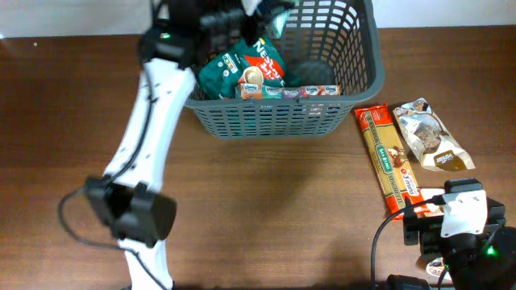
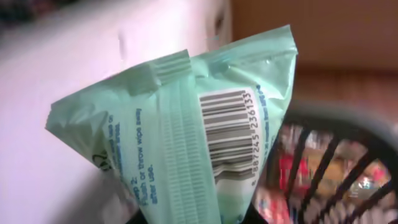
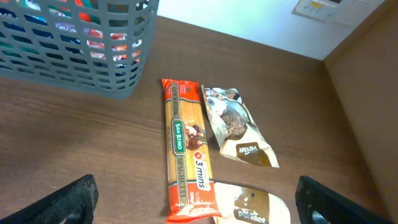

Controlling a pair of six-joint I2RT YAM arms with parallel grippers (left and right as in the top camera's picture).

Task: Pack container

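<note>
Container [image 1: 274, 119], a large dark grey lattice-walled plastic basket, is placed just below the left claw [image 1: 250, 18], by which a pale green plastic wipes packet [image 2: 186, 143] is gripped over the middle of its far side. Its long axis is laid left to right on the brown wooden desk [image 1: 266, 209]. The right claw [image 3: 199, 202] is spread wide, empty, well apart.

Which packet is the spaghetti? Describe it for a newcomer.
Find the grey basket at the far side of the table. Just right of it lies the spaghetti packet. It is long, narrow and orange, unlike the squat pouch further right.
</note>
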